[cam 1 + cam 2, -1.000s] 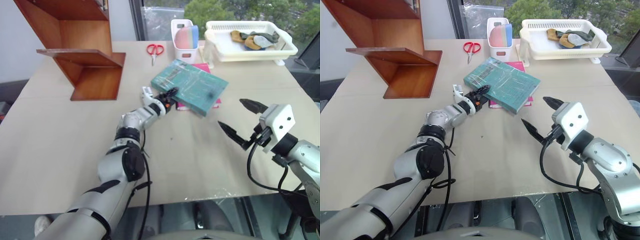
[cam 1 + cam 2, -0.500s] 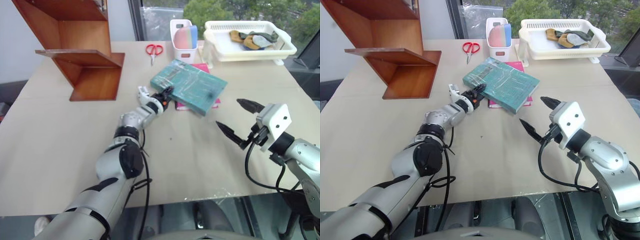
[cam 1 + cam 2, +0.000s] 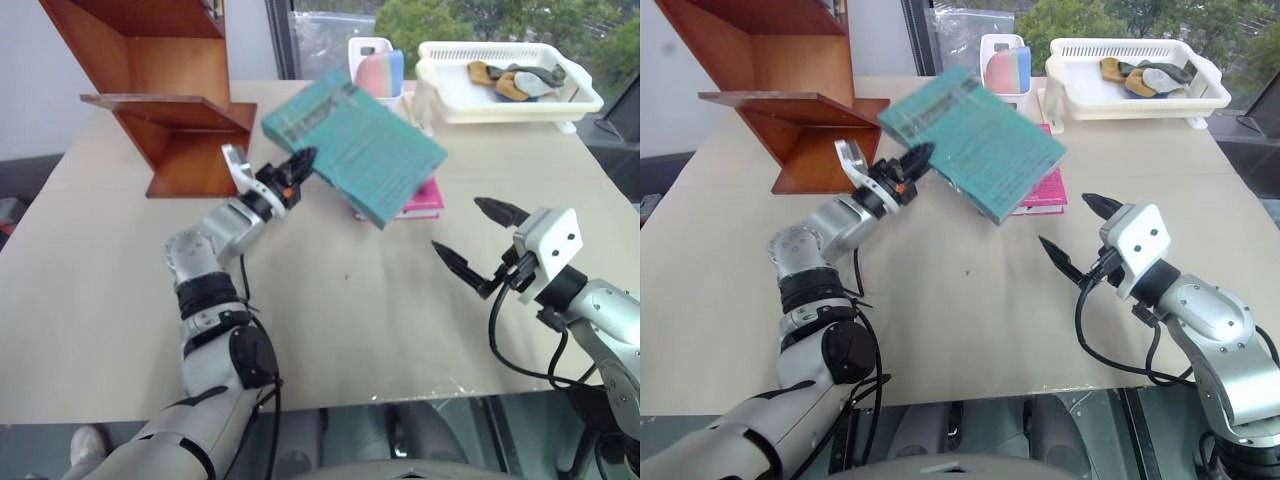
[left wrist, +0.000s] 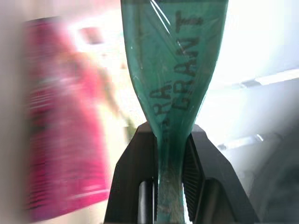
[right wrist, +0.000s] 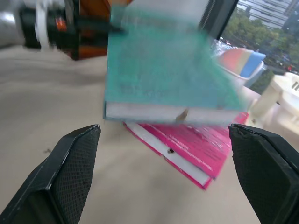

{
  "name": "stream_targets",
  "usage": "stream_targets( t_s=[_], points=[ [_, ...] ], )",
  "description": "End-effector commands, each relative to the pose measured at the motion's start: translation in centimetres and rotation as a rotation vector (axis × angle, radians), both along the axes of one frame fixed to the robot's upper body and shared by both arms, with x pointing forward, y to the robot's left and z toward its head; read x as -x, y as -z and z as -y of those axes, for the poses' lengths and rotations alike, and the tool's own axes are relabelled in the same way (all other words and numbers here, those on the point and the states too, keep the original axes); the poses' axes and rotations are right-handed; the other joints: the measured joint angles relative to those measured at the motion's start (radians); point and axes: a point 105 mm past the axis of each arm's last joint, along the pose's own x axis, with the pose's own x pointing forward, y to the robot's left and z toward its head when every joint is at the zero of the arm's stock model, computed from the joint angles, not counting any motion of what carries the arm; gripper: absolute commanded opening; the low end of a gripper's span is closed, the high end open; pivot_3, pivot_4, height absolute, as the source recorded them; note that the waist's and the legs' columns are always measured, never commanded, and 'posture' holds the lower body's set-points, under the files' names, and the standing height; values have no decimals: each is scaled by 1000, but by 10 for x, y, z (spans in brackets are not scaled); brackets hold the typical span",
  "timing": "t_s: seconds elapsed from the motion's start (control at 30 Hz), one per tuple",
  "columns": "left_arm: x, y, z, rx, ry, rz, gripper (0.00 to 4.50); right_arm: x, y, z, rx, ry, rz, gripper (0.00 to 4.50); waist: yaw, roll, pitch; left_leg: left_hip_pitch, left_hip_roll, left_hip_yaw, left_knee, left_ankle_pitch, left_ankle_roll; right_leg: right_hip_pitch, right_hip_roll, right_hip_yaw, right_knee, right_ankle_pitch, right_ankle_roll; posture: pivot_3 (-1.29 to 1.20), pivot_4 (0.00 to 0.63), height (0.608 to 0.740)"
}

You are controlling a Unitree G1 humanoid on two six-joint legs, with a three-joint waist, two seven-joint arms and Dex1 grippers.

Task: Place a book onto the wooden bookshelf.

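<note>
Left eye view: the left gripper pinches the book at its near-left corner and holds it in the air, tilted, clear of the table. It hangs above the magenta-pink book, which lies flat on the table. The held volume is thick, teal-green, with a glossy plastic wrap that catches light; the page block shows as a pale band along its near edge. In the left wrist view the two black fingers press on either side of the spine, where dark lettering runs under the wrinkled wrap.

The wooden bookshelf stands at the far left of the table, reddish-brown, with slanted sides and a flat board jutting right. The book is just right of that board, not touching it.

The right gripper hovers over the near-right part of the table with its fingers spread wide, nothing between them.

Far side: a white basket with cloth items and a white cup holding coloured sponges.
</note>
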Motion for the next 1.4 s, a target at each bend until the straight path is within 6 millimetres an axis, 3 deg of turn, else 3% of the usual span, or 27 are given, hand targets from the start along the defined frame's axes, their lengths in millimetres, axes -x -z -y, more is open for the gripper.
stream_targets(
  t_s=[0.03,0.13,0.23,0.33,0.5,0.63,0.7,0.83,0.93,1.2,1.33,1.4],
  points=[
    [17,-32,23,-226,21,222,571,-1,-7,-3,-11,-15,49,4500,-1,0,0,0,0,0,0,0,0,0,0,0,0,0,0,0,150,740],
    [48,-58,43,-583,23,645,571,-2,-10,-2,-59,-16,58,4500,-10,0,0,0,0,0,-1,1,-2,0,0,1,0,0,0,0,150,740],
    [61,-82,45,-986,-101,1115,571,3,-15,2,-123,-35,58,4500,-13,2,0,1,0,2,-4,3,-5,-1,1,1,-1,0,-1,0,150,740],
    [74,-119,39,-1436,-261,1645,571,9,-16,7,-130,-45,58,4500,-9,2,1,1,1,3,-6,1,-2,-1,1,2,-4,0,-1,0,150,740],
    [81,-149,4,-1848,-245,1874,571,-1,-20,4,-156,-66,84,4500,-12,3,0,1,1,7,-6,-1,1,-1,1,4,-7,0,-1,0,150,740],
    [87,-158,-26,-2018,-134,1766,571,-14,-23,-5,-174,-109,100,4500,-16,4,2,1,2,8,-5,-1,1,-3,2,6,-5,0,-1,0,150,740],
    [83,-155,-54,-2188,-66,1592,571,-21,-26,-11,-182,-134,110,4500,-14,4,3,-1,3,8,-6,-1,1,-5,3,6,-4,-1,-1,0,150,740],
    [64,-154,-132,-2603,-160,1140,571,-34,-32,-20,-196,-177,139,4500,-18,4,4,-3,3,9,-4,-1,1,-9,3,7,-3,-1,-1,0,150,740],
    [51,-129,-168,-2741,-99,905,571,-39,-34,-23,-195,-181,157,4500,-12,4,4,-3,3,10,-5,-1,1,-10,4,8,-2,-1,0,0,150,740],
    [9,-101,-162,-2720,-46,799,571,-35,-62,-42,-197,-230,263,4500,-7,3,5,-3,4,10,-1,-1,1,-10,3,7,3,-1,0,0,150,740],
    [-15,-89,-149,-2654,-73,786,571,-28,-65,-52,-158,-255,280,4500,1,6,3,-1,4,10,-1,0,1,-9,4,7,6,-1,0,0,150,740],
    [-18,-86,-148,-2644,-52,792,571,-25,-66,-54,-154,-267,278,4500,10,7,3,2,4,10,0,0,1,-7,4,7,8,-2,0,0,150,740]
  ],
)
